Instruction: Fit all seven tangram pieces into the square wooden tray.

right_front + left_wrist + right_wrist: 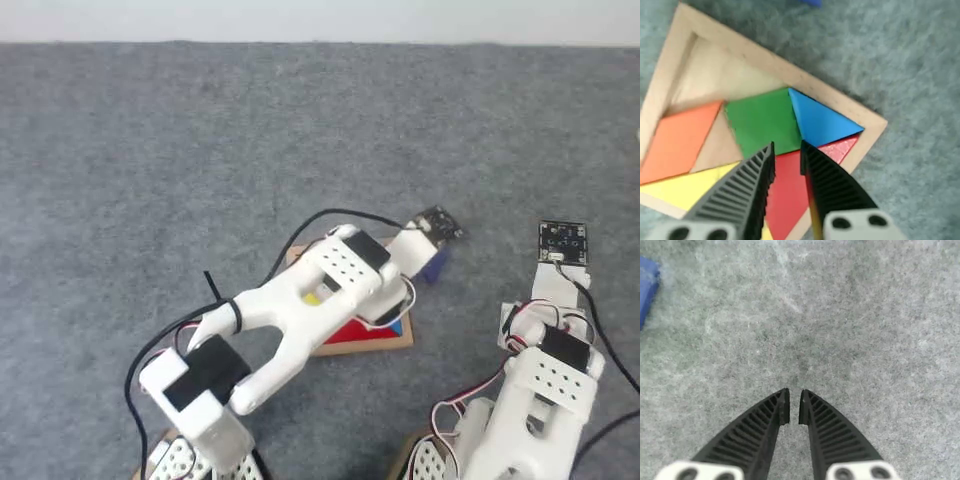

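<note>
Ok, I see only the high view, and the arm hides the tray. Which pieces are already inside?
Observer: In the tray lie the orange parallelogram, green square, blue triangle, red piece and yellow piece.
Operator: Does that arm hold anything?
Observer: No, the left claw is empty and slightly open, where the green square meets the red piece.
Operator: And the other arm?
Observer: The right claw is shut and empty over the grey carpet.

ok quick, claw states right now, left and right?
Left claw: open a little, holding nothing, over the tray.
Right claw: shut, holding nothing, over the grey mat.
</note>
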Motion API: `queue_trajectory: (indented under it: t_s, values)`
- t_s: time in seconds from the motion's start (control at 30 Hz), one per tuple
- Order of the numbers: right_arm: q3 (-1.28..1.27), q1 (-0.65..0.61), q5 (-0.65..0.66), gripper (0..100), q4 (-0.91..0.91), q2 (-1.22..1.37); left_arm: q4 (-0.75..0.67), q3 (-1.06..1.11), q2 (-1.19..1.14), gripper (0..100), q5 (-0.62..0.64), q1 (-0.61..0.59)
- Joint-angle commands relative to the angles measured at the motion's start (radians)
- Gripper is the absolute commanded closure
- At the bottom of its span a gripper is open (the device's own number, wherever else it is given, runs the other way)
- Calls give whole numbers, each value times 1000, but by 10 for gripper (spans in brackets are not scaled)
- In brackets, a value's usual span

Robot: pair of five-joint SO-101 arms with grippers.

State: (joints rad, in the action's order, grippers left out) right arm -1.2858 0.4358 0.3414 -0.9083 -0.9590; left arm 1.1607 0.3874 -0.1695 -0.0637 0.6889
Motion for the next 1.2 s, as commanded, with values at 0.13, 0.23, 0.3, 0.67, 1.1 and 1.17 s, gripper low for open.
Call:
queue_trajectory:
  t_s: [0.13, 0.23, 0.3, 0.67, 1.1, 1.17]
  values:
    - [9, -13, -11, 946, 21, 10, 5, -31, 72, 914, -3, 29]
    - [8, -13, -11, 946, 21, 10, 18, -64, 75, 914, -3, 31]
    - [8, -13, -11, 946, 21, 10, 18, -79, 75, 914, -3, 29]
    - [8, -13, -8, 946, 21, 8, -21, -87, -11, 914, -9, 51]
    - [8, -13, -2, 946, 21, 10, 34, -74, 219, 916, 31, -135]
    - [11, -13, 0, 946, 21, 10, 25, -19, 344, 916, 31, -203]
